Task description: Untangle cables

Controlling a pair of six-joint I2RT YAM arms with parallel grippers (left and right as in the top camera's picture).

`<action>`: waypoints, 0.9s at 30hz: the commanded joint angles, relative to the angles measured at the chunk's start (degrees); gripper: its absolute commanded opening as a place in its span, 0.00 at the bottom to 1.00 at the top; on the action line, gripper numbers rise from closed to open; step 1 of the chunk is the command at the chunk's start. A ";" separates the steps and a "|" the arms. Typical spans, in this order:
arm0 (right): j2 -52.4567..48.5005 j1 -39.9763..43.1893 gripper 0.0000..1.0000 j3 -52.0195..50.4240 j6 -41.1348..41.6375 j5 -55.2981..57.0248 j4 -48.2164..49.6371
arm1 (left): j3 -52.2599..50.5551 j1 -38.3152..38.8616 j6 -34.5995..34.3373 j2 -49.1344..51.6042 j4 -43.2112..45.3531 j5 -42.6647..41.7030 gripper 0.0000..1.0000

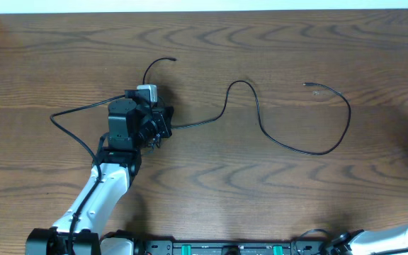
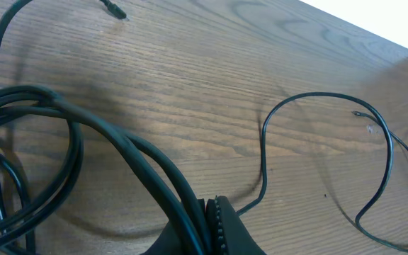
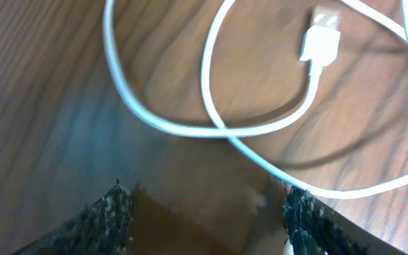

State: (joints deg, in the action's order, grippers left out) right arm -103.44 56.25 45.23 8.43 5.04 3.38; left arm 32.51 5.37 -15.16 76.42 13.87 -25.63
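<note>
My left gripper (image 2: 217,221) is clamped on the black cable (image 2: 263,152). My right gripper (image 3: 204,209) hangs wide above the white cable (image 3: 322,34).

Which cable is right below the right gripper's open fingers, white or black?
The white cable, looped on the table with its USB plug showing. The black cables lie elsewhere, at the left gripper.

White, tube-shaped left arm (image 1: 94,195) with black joints and a thin black cord clipped along its length. Ends in a boxy black wrist topped by a small grey camera block (image 1: 147,91). Left end effector (image 1: 160,126) black, one finger edge finely ribbed; thick black wires (image 2: 126,152) looped beside it. Right end effector (image 3: 207,212) with dark, rough-textured fingertips (image 3: 108,216). Black base rail (image 1: 225,248) with green marks.
</note>
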 commanded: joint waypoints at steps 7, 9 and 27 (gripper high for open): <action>-6.19 5.22 0.60 -2.69 2.78 1.77 1.81 | 0.74 0.24 0.52 0.57 -0.07 -0.90 0.08; -6.19 5.38 0.62 -1.60 0.66 2.16 2.08 | 0.74 0.24 0.52 0.57 -0.07 -0.72 0.08; -5.53 5.92 0.72 8.07 8.11 -11.10 -0.55 | 0.74 0.24 0.09 0.57 5.51 -0.76 0.07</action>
State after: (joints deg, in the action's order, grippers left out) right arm -108.18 61.95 52.49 13.52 0.56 4.45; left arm 32.51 5.37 -15.20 76.47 19.38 -25.61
